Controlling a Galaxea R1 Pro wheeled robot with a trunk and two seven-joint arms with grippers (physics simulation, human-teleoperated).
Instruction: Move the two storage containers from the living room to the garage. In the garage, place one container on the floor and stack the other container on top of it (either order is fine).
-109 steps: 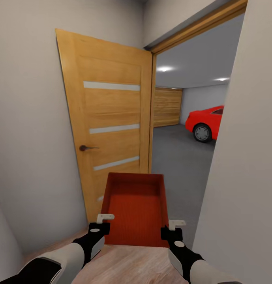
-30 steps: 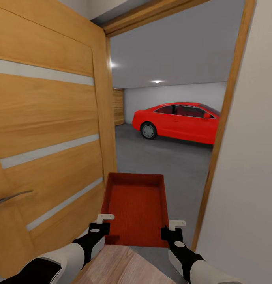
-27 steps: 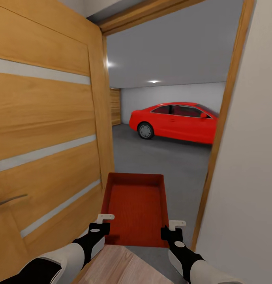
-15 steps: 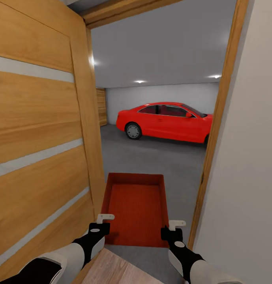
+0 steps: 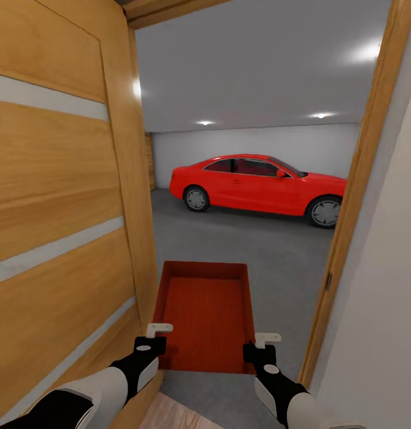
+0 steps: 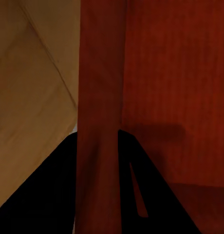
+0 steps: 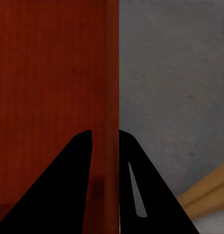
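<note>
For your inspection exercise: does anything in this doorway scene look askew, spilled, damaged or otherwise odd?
Nothing stands out. The storage container sits level and empty, the left gripper and right gripper each clamped on a side wall. The door stands open.

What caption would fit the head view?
Both grippers carry a red-orange storage container through an open wooden door toward a garage with a red car.

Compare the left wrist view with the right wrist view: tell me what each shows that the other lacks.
Left wrist: the wooden door beside the storage container, whose side wall the left hand clamps. Right wrist: grey concrete floor and a strip of wooden door frame past the wall that the right hand clamps. Both: dark fingers either side of a red-orange container wall.
</note>
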